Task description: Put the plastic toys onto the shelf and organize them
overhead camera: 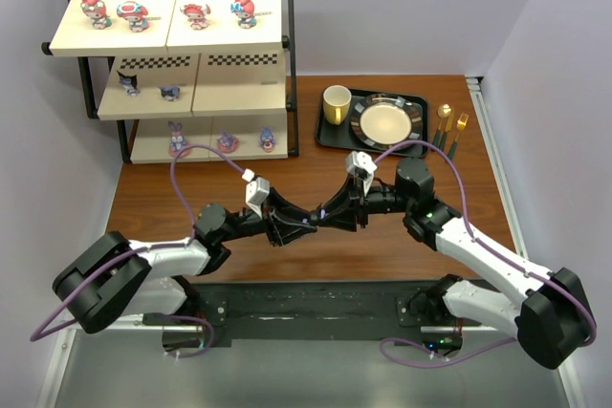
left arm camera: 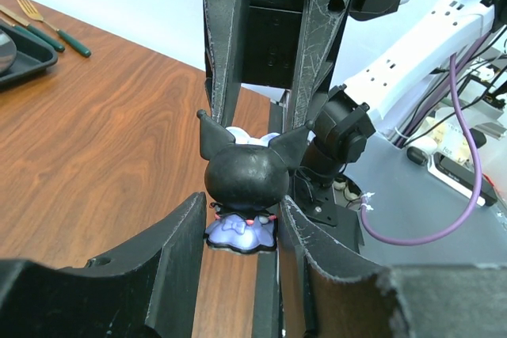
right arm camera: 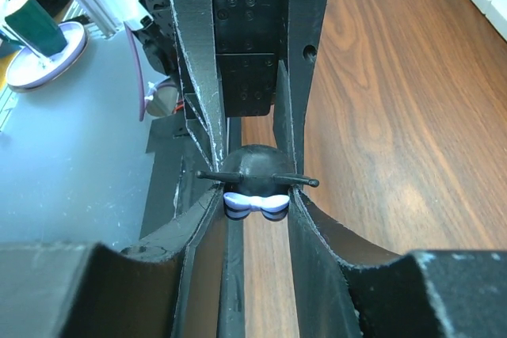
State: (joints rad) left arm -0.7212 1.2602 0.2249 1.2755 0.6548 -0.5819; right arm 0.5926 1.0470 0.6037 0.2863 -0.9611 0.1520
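Right now your left gripper (left arm camera: 242,210) is clenched on the purple base of one small black toy (left arm camera: 242,170), a round-headed figure with two pointed ears. Your right gripper (right arm camera: 255,205) meets it head-on from the other side. Its two fingers press against the same toy, one on each flank. So one toy is held between two grippers, high above the wooden table (overhead camera: 316,164) and near its middle, well apart from the shelf (overhead camera: 167,43).

The shelf stands in the far left corner and has three tiers of cream boards with black checkered strips. Nine toys stand on it:
- **Top tier:** four pink and red toys (overhead camera: 94,7) in a row.
- **Middle tier:** two dark toys (overhead camera: 128,83), both on the left half.
- **Bottom tier:** three purple and pink toys (overhead camera: 177,137), spread along the board.

Counting the held one, you have ten toys in view.

To the right of the shelf lies one black tray (overhead camera: 323,133). It holds one round plate (overhead camera: 387,121) and one yellow mug (overhead camera: 336,102). Just beside the tray's right edge lie one gold spoon (overhead camera: 443,123) and one gold fork (overhead camera: 460,127), side by side on the table.
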